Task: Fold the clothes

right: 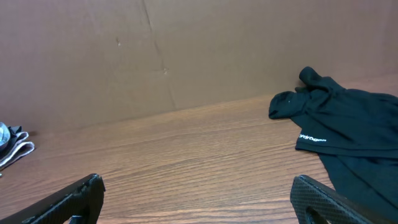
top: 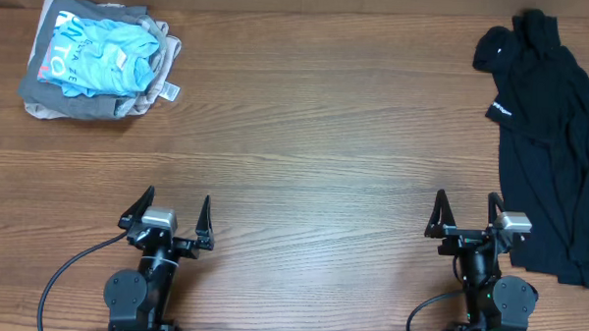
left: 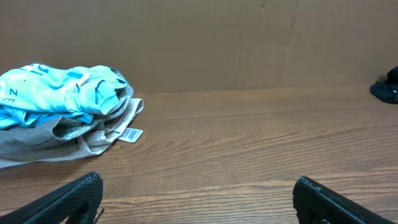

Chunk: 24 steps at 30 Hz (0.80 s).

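A black shirt-like garment with a small white printed logo lies crumpled along the table's right side; it also shows in the right wrist view, and its far end shows in the left wrist view. My left gripper is open and empty near the front edge at the left. My right gripper is open and empty near the front edge, just left of the garment's lower part.
A pile of folded clothes, grey below and light blue on top, sits at the back left; it shows in the left wrist view. A brown cardboard wall stands behind the wooden table.
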Motion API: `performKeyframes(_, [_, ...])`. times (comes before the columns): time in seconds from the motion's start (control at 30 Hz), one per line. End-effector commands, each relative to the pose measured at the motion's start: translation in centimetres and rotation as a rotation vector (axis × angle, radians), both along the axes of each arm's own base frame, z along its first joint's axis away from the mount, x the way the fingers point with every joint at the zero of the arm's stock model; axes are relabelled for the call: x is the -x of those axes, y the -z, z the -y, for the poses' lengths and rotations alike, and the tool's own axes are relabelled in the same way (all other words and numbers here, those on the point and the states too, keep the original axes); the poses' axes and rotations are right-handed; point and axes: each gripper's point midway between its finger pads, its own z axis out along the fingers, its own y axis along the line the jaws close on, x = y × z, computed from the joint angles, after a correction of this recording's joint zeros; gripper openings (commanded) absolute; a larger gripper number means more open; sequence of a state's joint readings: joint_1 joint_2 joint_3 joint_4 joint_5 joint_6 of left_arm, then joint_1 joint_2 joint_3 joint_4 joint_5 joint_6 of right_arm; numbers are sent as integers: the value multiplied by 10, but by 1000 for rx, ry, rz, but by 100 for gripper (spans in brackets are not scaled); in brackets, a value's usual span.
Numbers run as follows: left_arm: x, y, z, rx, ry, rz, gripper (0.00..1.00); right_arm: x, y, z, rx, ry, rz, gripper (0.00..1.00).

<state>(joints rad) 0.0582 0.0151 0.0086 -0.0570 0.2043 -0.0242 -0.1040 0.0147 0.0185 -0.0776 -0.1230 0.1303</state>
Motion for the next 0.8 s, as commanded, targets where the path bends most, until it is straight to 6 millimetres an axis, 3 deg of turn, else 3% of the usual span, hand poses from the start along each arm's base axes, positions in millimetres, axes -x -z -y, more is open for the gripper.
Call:
performKeyframes(0.0, [0,0,1,8,1,5,100,0,1,1,1,6,9,100])
performKeyframes(0.77, [0,0,1,8,1,5,100,0,1,4,5,24,7,100])
